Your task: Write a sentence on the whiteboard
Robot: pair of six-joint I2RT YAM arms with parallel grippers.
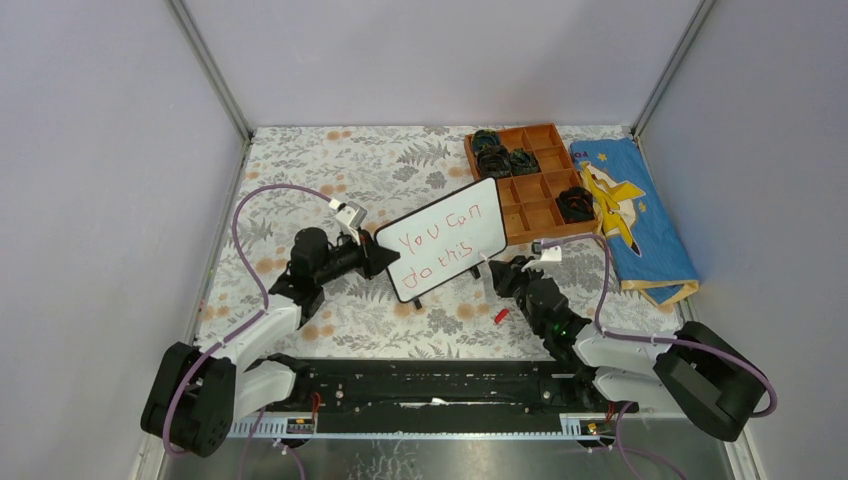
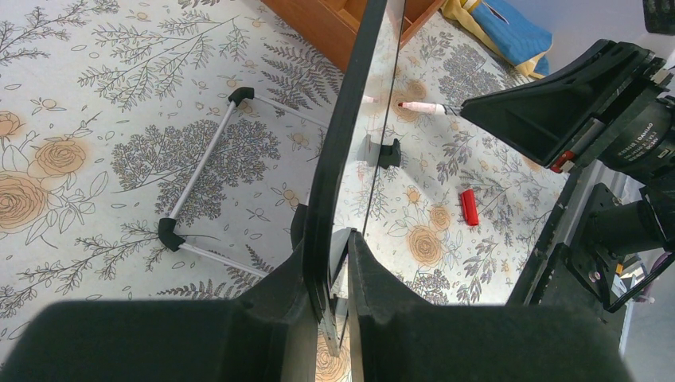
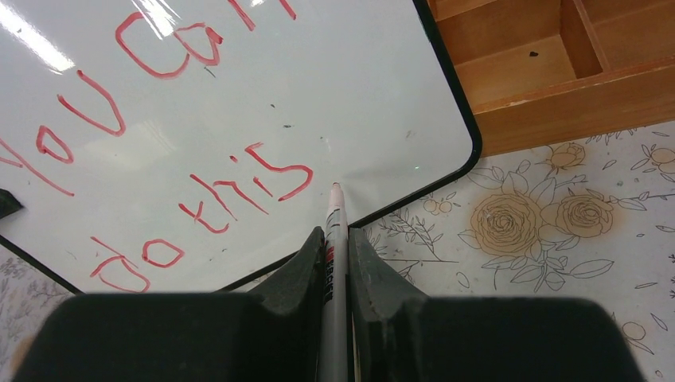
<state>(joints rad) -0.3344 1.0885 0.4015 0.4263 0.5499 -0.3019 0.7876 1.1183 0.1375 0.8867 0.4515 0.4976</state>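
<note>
Whiteboard (image 1: 488, 238): stood tilted back near the middle of the surface (image 1: 330, 170), turned at a slant, its far right corner just in front of the tray (image 1: 545, 138).
Sentence (image 1: 441, 242): red, in two uneven lines, "You can" over "do this", filling most of the whiteboard.
Left hand (image 2: 338, 239): pinched on the whiteboard's left edge, with the black frame between its fingers.
Right hand (image 3: 336, 239): pressed together on the marker (image 3: 334, 223), at the whiteboard's lower right.
Marker: white barrel, its tip at or just off the whiteboard's face, right of "this".
Cap (image 1: 501, 315): small and red, lying loose on the surface in front of the whiteboard.
Stand (image 2: 203, 167): white rods with black corner pieces, lying flat behind the whiteboard; could not tell whether it was joined to it.
Surface: covered wall to wall in a pale print of grey ferns and peach roses.
Tray: brown wood with square compartments, dark things in some of them, at the far right.
Cloth (image 1: 630, 215): blue with a yellow figure, just right of the tray, by the right wall.
Walls (image 1: 430, 60): plain pale grey-lilac on three sides, with metal posts in the far corners.
Rail (image 1: 430, 385): black, along the near edge, carrying both arm bases.
</note>
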